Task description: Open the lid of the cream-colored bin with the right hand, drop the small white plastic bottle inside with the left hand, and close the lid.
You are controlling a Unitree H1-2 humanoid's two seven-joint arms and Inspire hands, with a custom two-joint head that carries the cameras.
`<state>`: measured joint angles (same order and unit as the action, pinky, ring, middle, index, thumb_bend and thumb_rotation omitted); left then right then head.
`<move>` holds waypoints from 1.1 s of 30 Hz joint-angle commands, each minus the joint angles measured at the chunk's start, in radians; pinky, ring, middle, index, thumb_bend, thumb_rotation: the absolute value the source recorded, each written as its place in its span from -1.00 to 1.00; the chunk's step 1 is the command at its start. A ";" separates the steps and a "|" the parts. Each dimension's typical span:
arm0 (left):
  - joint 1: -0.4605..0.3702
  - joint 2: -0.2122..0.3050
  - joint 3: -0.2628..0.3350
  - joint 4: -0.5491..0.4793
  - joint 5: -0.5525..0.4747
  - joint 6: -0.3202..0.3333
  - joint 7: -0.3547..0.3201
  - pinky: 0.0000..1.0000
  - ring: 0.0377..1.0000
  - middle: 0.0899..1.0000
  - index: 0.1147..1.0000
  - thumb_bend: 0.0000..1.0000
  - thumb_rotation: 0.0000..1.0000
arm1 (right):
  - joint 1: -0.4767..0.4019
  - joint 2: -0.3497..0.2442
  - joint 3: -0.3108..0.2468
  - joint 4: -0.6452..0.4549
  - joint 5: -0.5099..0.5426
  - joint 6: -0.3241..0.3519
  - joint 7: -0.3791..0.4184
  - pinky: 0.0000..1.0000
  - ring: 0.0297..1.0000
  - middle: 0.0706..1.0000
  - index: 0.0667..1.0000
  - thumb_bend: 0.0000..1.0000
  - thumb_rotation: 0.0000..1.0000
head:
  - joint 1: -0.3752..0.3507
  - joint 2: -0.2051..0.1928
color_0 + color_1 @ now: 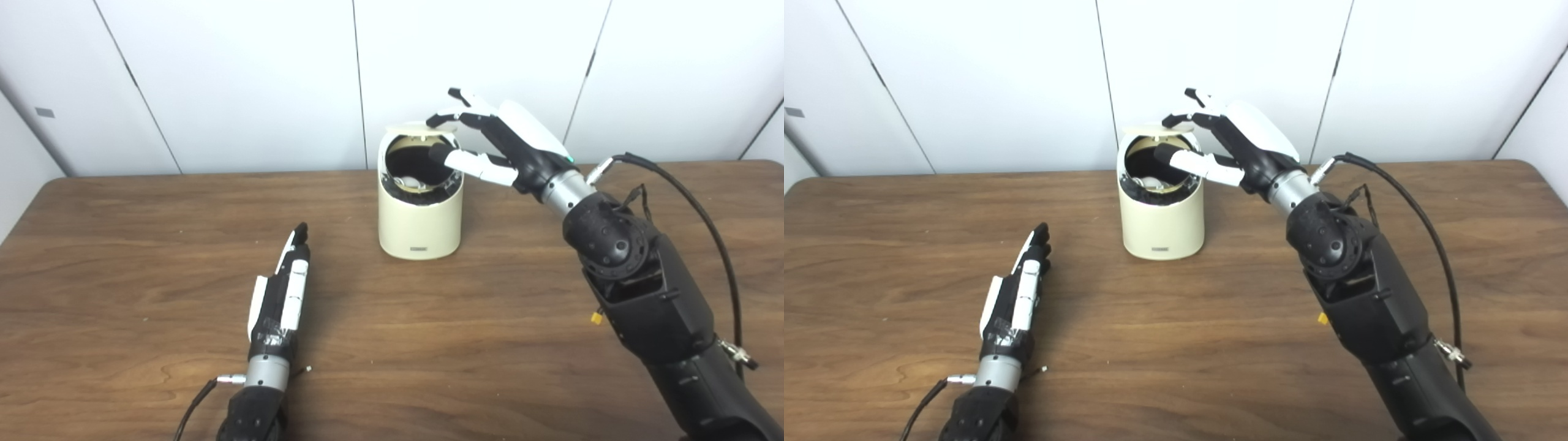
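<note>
The cream-colored bin (420,223) stands at the middle back of the table. Its lid (411,127) is raised over the back rim and the mouth is uncovered. Something small and white, which looks like the plastic bottle (406,181), lies inside, low in the dark opening. My right hand (490,144) reaches in from the right with fingers apart. Its fingertips (436,119) touch the lid's right edge and its thumb crosses in front of the opening. My left hand (285,291) is held level above the table, front left of the bin, fingers straight, holding nothing.
The brown wooden table (122,257) runs to a white panelled wall at the back. My right forearm (643,294) and its black cable (716,245) take up the right side of the table.
</note>
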<state>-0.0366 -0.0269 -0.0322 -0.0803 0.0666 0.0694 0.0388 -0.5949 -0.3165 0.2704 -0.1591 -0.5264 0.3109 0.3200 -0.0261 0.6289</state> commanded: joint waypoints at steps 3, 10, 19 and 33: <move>-0.014 -0.009 -0.002 -0.017 0.008 0.029 0.006 1.00 0.98 0.99 0.97 0.13 1.00 | -0.022 -0.007 0.013 -0.027 -0.021 -0.018 0.010 1.00 1.00 0.98 0.48 0.30 1.00 | 0.002 0.004; -0.015 -0.015 -0.005 -0.020 0.020 0.034 0.011 1.00 0.99 1.00 0.97 0.14 1.00 | -0.005 -0.016 0.055 -0.034 -0.052 -0.036 0.023 1.00 1.00 0.97 0.42 0.28 1.00 | 0.007 0.009; -0.016 -0.018 -0.005 -0.031 0.030 0.050 0.016 1.00 0.98 0.98 0.94 0.17 1.00 | 0.018 -0.037 0.050 -0.036 -0.058 -0.048 0.039 1.00 1.00 0.98 0.42 0.25 1.00 | 0.011 0.012; -0.016 -0.024 -0.003 -0.032 0.041 0.052 0.017 1.00 0.99 0.98 0.94 0.19 1.00 | 0.040 -0.048 0.031 -0.037 -0.051 -0.057 0.048 1.00 1.00 0.99 0.44 0.22 1.00 | 0.015 0.021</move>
<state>-0.0404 -0.0436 -0.0328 -0.1011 0.1020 0.1103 0.0485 -0.5334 -0.3421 0.3188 -0.1712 -0.5749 0.2676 0.3643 -0.0107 0.6489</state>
